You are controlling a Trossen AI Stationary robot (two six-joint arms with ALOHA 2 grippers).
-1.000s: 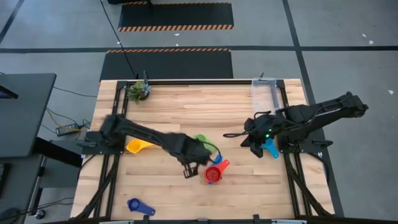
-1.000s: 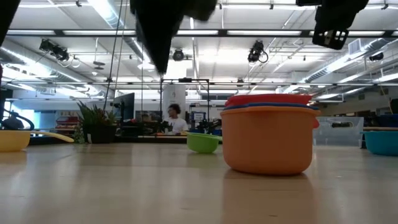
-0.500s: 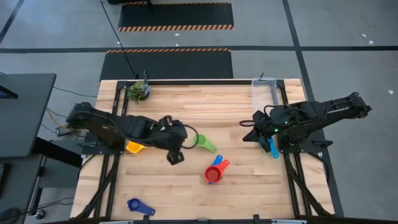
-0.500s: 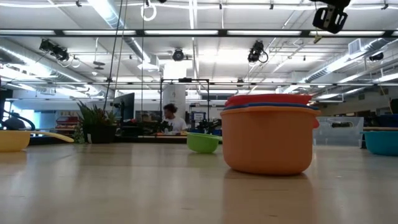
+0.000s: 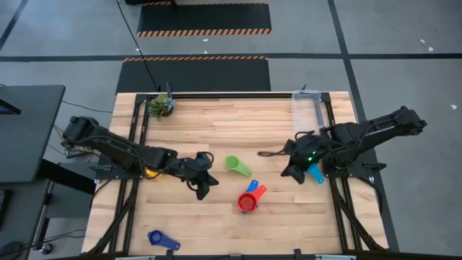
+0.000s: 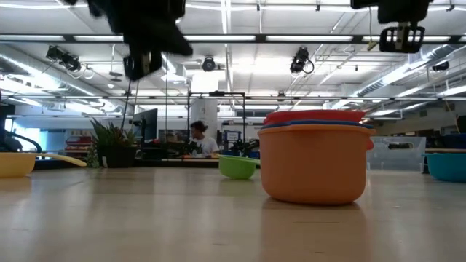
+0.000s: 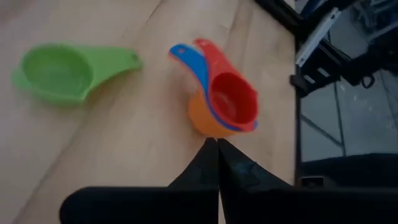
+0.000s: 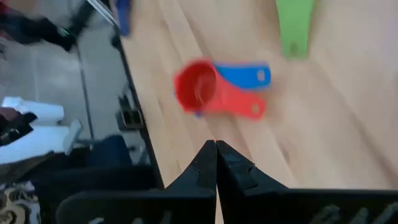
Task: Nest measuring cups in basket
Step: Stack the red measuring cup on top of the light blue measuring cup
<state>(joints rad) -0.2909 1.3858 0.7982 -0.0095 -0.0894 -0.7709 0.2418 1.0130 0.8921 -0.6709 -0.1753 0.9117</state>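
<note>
Three nested measuring cups (image 5: 248, 201), red on top, sit near the tabletop's middle; the basket (image 5: 306, 110) is at the back right corner. Left gripper (image 5: 201, 191) and right gripper (image 5: 288, 174) are both clenched, empty.

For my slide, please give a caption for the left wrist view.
Shut left end effector above nested cups; green cup lies apart.

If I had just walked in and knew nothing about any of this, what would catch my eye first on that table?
Probably the bright stack of cups near the middle of the wooden table: a red cup sits in a blue one, inside an orange one. Beside it lies a lone green cup. Two dark arms reach in from either side, the left gripper and right gripper both shut and empty.
</note>
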